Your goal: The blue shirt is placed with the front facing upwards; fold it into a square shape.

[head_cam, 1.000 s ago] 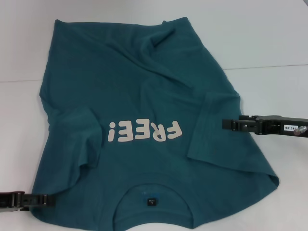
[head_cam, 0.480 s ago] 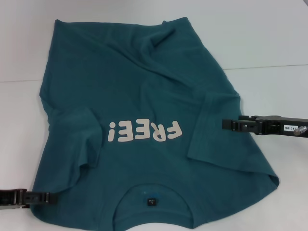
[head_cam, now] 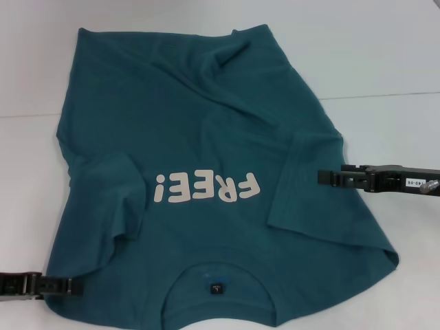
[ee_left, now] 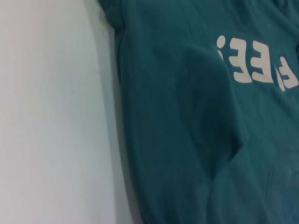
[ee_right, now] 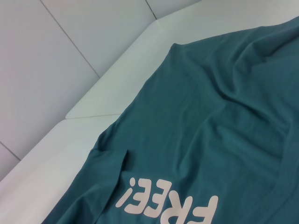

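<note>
Blue shirt lies front-up across the white table, filling the frame's middle; the left gripper sits at its lower-left edge and the right gripper at its right sleeve, and I cannot tell whether either is clenched. White letters read "FREE!", and a small label shows inside the collar. Since a second ago the left gripper has edged slightly toward the shirt.
</note>
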Motion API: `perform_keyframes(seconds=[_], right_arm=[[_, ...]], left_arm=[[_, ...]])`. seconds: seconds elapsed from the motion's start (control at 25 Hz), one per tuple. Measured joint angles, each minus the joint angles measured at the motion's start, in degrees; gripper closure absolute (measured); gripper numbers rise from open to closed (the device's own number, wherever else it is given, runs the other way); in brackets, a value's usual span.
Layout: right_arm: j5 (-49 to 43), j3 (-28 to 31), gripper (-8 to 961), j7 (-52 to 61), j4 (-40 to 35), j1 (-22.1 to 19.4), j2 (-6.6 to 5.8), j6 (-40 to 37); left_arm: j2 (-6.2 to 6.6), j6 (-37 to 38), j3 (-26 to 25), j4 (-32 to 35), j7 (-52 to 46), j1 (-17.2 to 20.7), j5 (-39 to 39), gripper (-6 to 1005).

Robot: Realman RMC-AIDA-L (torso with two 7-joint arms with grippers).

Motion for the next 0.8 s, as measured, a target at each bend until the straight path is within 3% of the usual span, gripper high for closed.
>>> perform_keyframes(seconds=[0.44, 0.8], right_arm=[[0.0, 0.2, 36, -0.2, 0.0, 0.2, 0.03, -0.1], [0.0, 0.1, 37, -0.2, 0.0, 0.0, 0.09, -0.1]], left_arm=[[0.11, -1.0, 0.6, 0.2, -1.5, -0.6, 1.6, 250], [0.05, -1.4, 0.8, 0.2, -1.5, -0.6, 1.7, 609]])
